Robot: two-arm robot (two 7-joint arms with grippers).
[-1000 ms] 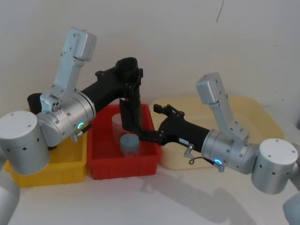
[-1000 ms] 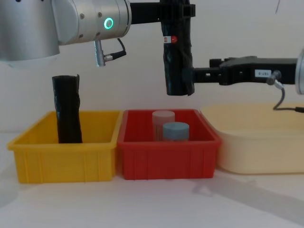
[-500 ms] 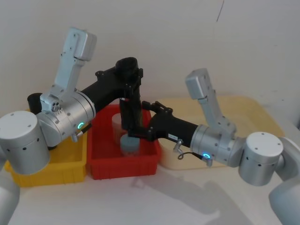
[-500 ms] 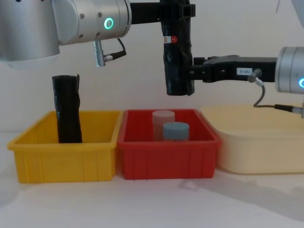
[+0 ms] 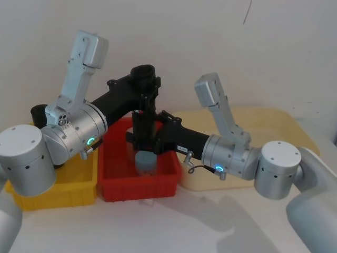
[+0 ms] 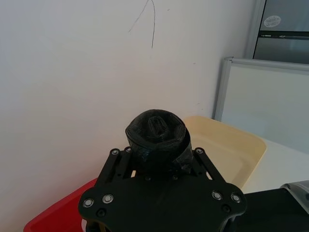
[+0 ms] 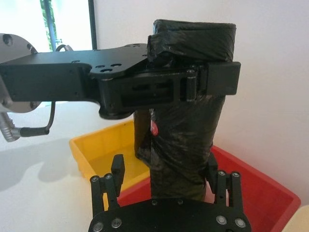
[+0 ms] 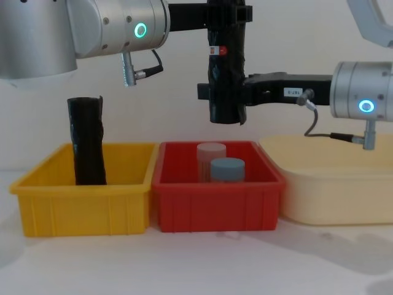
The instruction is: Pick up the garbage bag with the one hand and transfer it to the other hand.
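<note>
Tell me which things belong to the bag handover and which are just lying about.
Job: garbage bag, left gripper shut on it, right gripper open around it.
Lying about: wrinkled black roll, yellow bin, red bin, pink jar, blue jar, cream tray.

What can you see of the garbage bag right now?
The garbage bag is a tight roll of glossy, wrinkled black plastic with a small red-and-white label on its upper part. It hangs upright in the air above the red bin, touching nothing below. The left gripper clamps it near the top, jaws shut on it. The right gripper reaches in lower down, its open jaws on either side of the roll's lower part.
</note>
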